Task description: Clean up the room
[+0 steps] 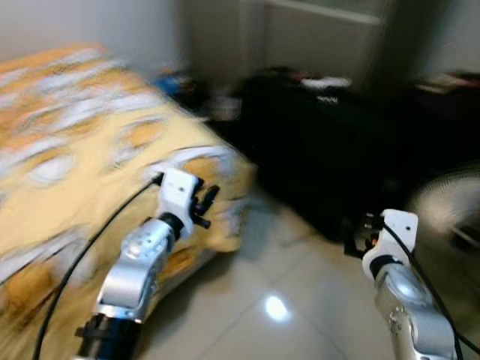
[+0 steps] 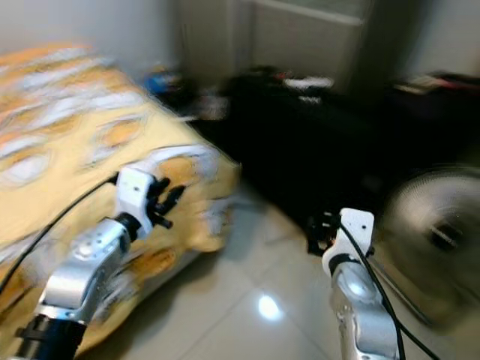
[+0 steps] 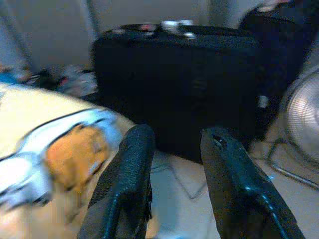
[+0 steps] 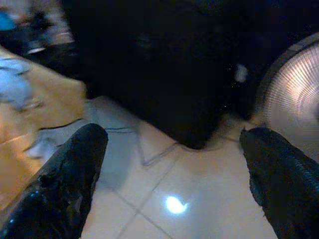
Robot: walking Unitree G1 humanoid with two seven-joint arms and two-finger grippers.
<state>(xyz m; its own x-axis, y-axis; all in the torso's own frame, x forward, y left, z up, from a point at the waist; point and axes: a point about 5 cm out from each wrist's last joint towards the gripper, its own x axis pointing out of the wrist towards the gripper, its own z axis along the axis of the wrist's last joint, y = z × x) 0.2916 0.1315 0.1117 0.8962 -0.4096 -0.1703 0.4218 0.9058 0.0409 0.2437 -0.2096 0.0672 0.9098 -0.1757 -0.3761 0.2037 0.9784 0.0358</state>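
Nearest, pale glossy floor tiles (image 1: 277, 300) carry a bright glint of light. Above them both arms are raised: the left gripper (image 3: 172, 164) hangs off the bed's corner with its fingers parted and empty, and the right gripper (image 4: 172, 164) is spread wide over the tiles, holding nothing. On the left lies a bed (image 1: 67, 165) under a yellow patterned cover. Beyond stands a large black case (image 1: 315, 150), a floor fan (image 1: 450, 217) to its right. Blurred clutter (image 1: 187, 90) lies by the far wall.
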